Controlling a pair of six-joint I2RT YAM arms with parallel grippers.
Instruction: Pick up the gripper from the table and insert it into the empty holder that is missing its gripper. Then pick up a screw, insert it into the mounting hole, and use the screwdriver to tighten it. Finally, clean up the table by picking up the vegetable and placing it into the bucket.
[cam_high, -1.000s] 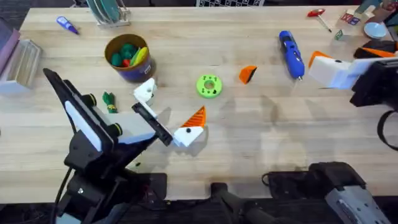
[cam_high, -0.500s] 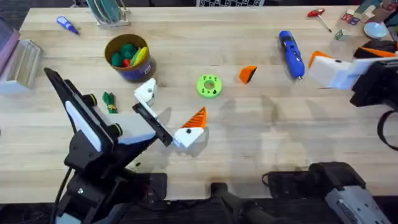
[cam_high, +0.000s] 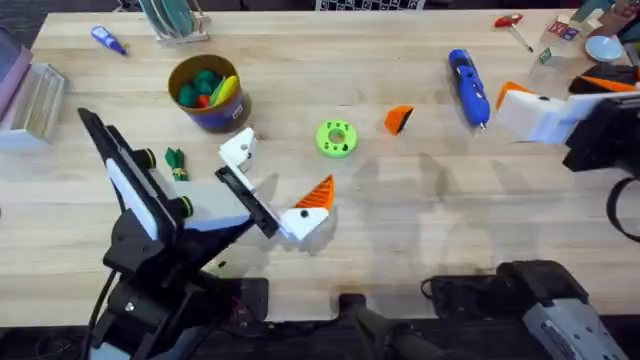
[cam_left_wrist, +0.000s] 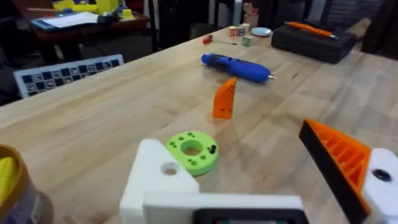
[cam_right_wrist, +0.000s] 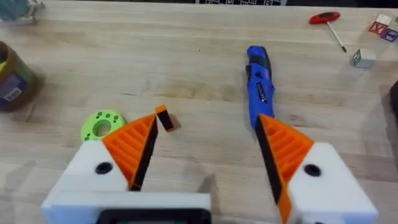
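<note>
With the first step not yet begun, the gripper (cam_high: 398, 119) lies just beside the green disc (cam_high: 336, 138), untouched, so the wide-spread right gripper (cam_right_wrist: 205, 149) must descend over it.

**Mostly plastic on a wood bench**

The table (cam_high: 400, 200) is pale wood with visible grain, smooth with a soft satin look. The loose gripper (cam_high: 398, 119) looks like matt orange plastic with a ribbed face. The empty holder (cam_left_wrist: 158, 180) is white matt plastic, kind of chalky. At the gripper's 2 o'clock, the screwdriver (cam_high: 467, 86) is glossy blue plastic with a thin metal tip. The green disc (cam_high: 336, 138) is matt plastic too. The bucket (cam_high: 205, 92) looks like smooth plastic, slightly shiny. Arm links look like matt black plastic.
</note>
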